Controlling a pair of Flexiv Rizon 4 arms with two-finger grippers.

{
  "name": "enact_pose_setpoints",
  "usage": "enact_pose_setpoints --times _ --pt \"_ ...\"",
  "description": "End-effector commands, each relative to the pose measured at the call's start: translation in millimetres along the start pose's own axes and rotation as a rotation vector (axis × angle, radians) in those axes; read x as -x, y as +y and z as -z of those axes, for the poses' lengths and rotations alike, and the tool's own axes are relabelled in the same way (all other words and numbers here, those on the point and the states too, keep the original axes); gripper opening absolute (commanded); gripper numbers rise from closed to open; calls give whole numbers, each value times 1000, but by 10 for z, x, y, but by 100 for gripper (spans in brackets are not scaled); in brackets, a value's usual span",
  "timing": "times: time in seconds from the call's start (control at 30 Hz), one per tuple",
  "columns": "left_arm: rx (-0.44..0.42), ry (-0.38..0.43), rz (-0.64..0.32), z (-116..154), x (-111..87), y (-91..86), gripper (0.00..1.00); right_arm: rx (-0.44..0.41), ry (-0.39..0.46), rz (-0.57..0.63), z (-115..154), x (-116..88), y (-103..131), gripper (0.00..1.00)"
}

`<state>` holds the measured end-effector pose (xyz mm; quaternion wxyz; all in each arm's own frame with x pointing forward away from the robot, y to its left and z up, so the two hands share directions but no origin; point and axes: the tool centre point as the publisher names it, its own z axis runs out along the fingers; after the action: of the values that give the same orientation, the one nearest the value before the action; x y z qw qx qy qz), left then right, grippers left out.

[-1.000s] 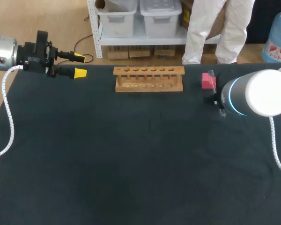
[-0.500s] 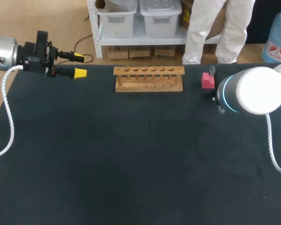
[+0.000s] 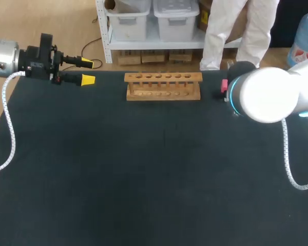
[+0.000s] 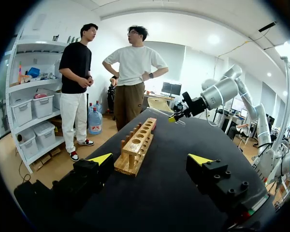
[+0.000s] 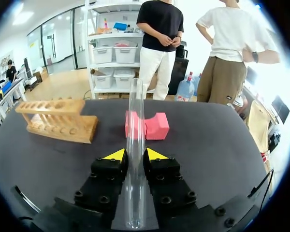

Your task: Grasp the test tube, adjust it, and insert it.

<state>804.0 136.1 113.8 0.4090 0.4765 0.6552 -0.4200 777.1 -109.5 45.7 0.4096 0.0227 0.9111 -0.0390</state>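
Observation:
A clear glass test tube (image 5: 135,108) stands between the yellow-tipped fingers of my right gripper (image 5: 136,155), which is shut on its lower part. Ahead of that gripper lies a pink foam block (image 5: 147,125), and the wooden rack (image 5: 58,120) with a row of holes is off to one side. In the head view the rack (image 3: 163,85) sits at the table's far middle, and my right arm (image 3: 267,95) hides its own gripper and the tube. My left gripper (image 3: 87,71) hovers open at the far left, level with the rack (image 4: 137,144).
Only a sliver of the pink block (image 3: 224,86) shows from above, just right of the rack, behind my right arm. White cables hang from both arms. Dark table (image 3: 143,174) spreads wide in front of the rack.
My right arm has swung left and toward the far edge, now covering most of the pink block in the head view. The left arm has stayed still.

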Motion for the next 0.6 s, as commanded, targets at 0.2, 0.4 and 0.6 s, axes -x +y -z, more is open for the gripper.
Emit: enact_pose_setpoints --times 0.2,0.4,0.6 --pt "0 -2 -2 2 -10 0 100 -29 -45 -12 186 142 301 0" --pt "0 -2 -2 2 -10 0 100 2 -83 -1 173 254 560 0" --pt "0 -2 -2 2 -10 0 100 40 -104 0 130 338 815 0"
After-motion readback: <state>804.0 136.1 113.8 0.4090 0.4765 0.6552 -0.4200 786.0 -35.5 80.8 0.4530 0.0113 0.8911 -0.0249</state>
